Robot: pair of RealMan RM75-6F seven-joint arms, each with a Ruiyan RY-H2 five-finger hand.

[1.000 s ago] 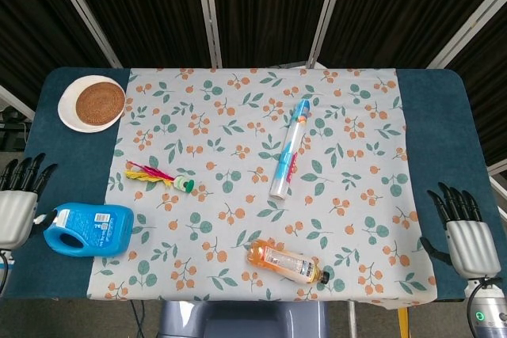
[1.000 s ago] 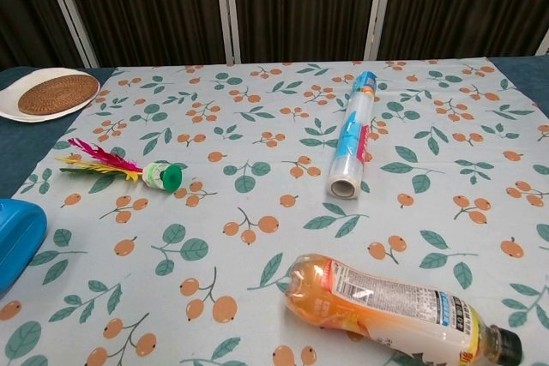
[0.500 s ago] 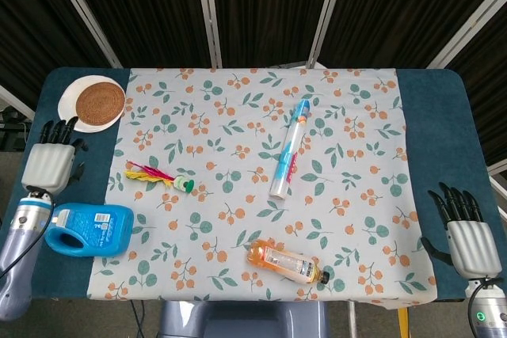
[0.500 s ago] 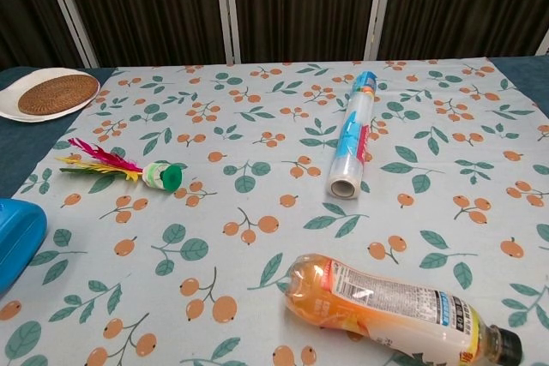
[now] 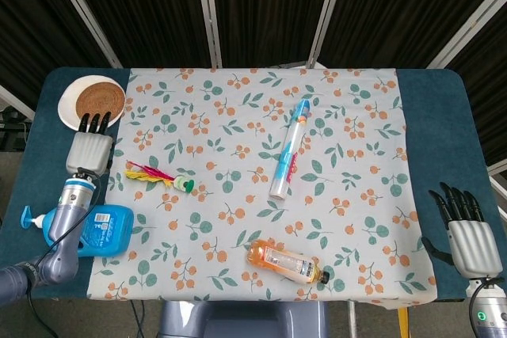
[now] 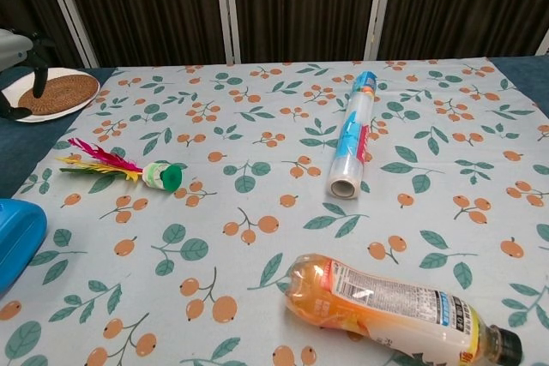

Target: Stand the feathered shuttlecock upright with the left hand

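Observation:
The feathered shuttlecock (image 5: 161, 177) lies on its side on the floral cloth, red and yellow feathers pointing left, green base to the right; the chest view shows the shuttlecock (image 6: 129, 168) at mid-left. My left hand (image 5: 89, 146) hovers just left of the feathers, fingers extended and apart, holding nothing. In the chest view only a part of the left hand (image 6: 15, 49) shows at the left edge. My right hand (image 5: 469, 235) stays open off the table's right front corner.
A white plate with a woven mat (image 5: 93, 102) sits at the back left, close behind my left hand. A blue detergent bottle (image 5: 89, 229) lies front left. A clear tube (image 5: 288, 149) lies mid-table and an orange drink bottle (image 5: 284, 262) near the front edge.
My left hand has swung down from beside the detergent bottle toward the right and back, now between the plate and the shuttlecock. The right hand and objects have not moved.

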